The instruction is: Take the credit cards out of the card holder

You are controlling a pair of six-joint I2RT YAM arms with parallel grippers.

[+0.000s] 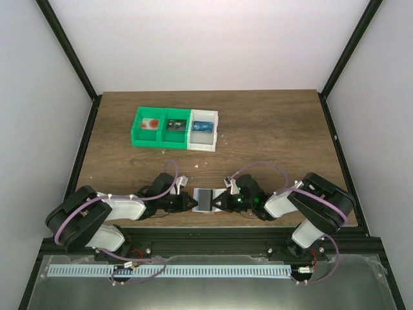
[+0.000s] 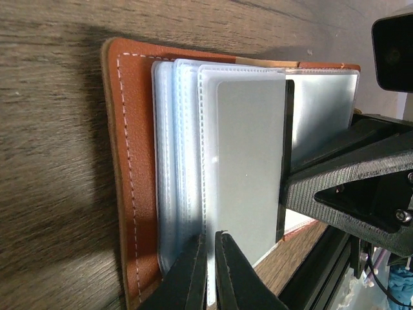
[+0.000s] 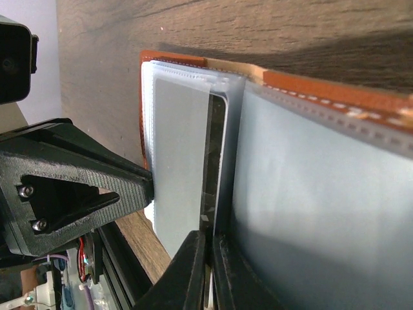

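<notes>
The card holder [image 1: 204, 199] lies open near the table's front edge, orange-brown outside [image 2: 132, 161] with pale clear sleeves [image 2: 248, 161]. My left gripper [image 1: 192, 202] comes at it from the left, and its jaws [image 2: 211, 244] are shut on the edge of a pale sleeve. My right gripper [image 1: 216, 202] faces it from the right, shut [image 3: 208, 240] on the edge of a grey credit card [image 3: 216, 161] in a clear sleeve. From the left wrist, that card shows as a broad grey panel with a black stripe along its right edge.
A green bin [image 1: 138, 128] and a white bin [image 1: 215, 132] stand side by side at the back of the table, each compartment holding a card: a pale one with a red mark [image 1: 152, 124], a dark one [image 1: 173, 124], a blue one [image 1: 203, 126].
</notes>
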